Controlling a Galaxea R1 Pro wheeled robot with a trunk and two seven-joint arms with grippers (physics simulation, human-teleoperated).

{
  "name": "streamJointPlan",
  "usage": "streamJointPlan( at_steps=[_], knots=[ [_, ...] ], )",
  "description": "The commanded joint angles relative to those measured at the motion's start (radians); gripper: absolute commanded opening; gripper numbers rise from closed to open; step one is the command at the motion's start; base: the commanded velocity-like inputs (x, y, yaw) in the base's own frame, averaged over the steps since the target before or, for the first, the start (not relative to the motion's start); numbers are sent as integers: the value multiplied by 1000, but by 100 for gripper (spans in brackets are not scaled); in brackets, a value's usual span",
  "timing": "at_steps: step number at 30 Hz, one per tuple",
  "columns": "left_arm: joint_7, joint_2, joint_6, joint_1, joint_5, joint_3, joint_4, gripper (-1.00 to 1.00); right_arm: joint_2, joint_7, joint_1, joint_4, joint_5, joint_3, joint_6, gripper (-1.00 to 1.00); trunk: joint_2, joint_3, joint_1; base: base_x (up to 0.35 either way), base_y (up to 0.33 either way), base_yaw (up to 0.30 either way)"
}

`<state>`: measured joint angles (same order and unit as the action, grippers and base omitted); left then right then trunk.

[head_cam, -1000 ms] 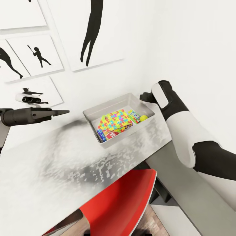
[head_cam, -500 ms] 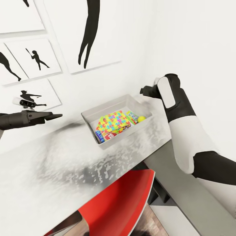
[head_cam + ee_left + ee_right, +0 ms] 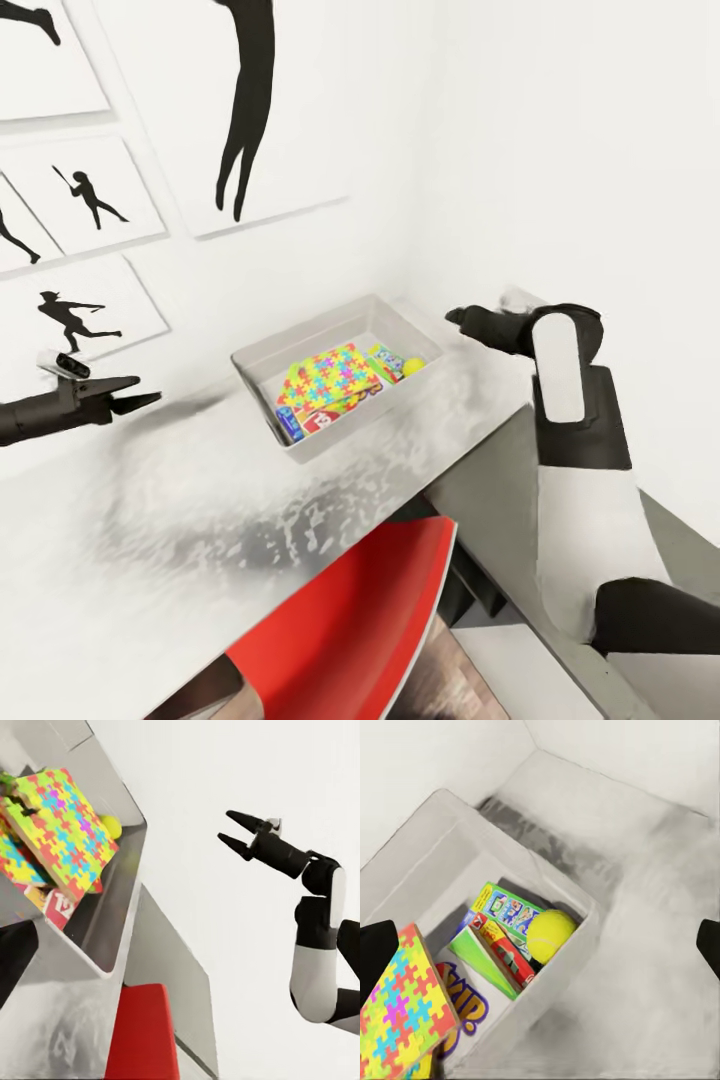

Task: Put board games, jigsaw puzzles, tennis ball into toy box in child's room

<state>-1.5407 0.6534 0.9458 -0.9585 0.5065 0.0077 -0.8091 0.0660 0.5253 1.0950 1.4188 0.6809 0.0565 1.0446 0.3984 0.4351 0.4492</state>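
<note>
Right end effector (image 3: 458,316) is up off the table (image 3: 200,520), hanging just past the toy box's far right corner, fingers spread apart and nothing between them — you can see that open fork clearly from the left wrist view (image 3: 234,832). Behind it the black-and-white forearm (image 3: 568,400) folds back and down toward the robot.

Over on the other side, the left end effector (image 3: 140,401) sits well apart from the toy box, above the table near the wall, fingers parted a little, empty-handed as well.

Now the toy box (image 3: 262,352) itself, on the light grey table against the wall: it's loaded. A jigsaw puzzle (image 3: 330,375) lies on top, tilted, all yellow, blue, red and green pieces; a second jigsaw puzzle (image 3: 15,862) peeks out beneath it in the left wrist view. Under them, a board game (image 3: 318,420) with red showing at its edge, and a blue edge (image 3: 287,424) beside it at the box's near wall. At the right-hand end, another board game (image 3: 506,916) leans on edge, green and blue cover, and the tennis ball (image 3: 550,935) rests against it, tucked in the corner.

Red chair (image 3: 350,620) is pushed in under the table's near edge. Black silhouette sports pictures (image 3: 245,110) hang on the white wall above.
</note>
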Motion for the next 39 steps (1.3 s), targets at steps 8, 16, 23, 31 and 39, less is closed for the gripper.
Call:
streamJointPlan(
  at_steps=[8,16,23,31,39],
  knots=[
    [-30,27,-166,67,3,-3,240,100,-28,6,-272,154,262,12,3,100,2,-11,1,0,0,-128],
    [-30,26,-217,146,8,-6,283,100,-31,-160,-445,166,301,15,3,100,2,-23,1,0,0,-125],
    [-30,24,-223,158,7,-7,281,100,-32,-496,-597,168,302,88,1,100,2,-34,1,0,0,-108],
    [-30,26,-226,161,7,-6,281,100,-49,-665,-723,168,297,150,2,100,2,-46,1,0,0,-100],
    [-30,27,-226,161,6,-4,280,100,-56,-746,-742,167,296,151,3,100,2,-59,1,0,0,-99]
  ],
)
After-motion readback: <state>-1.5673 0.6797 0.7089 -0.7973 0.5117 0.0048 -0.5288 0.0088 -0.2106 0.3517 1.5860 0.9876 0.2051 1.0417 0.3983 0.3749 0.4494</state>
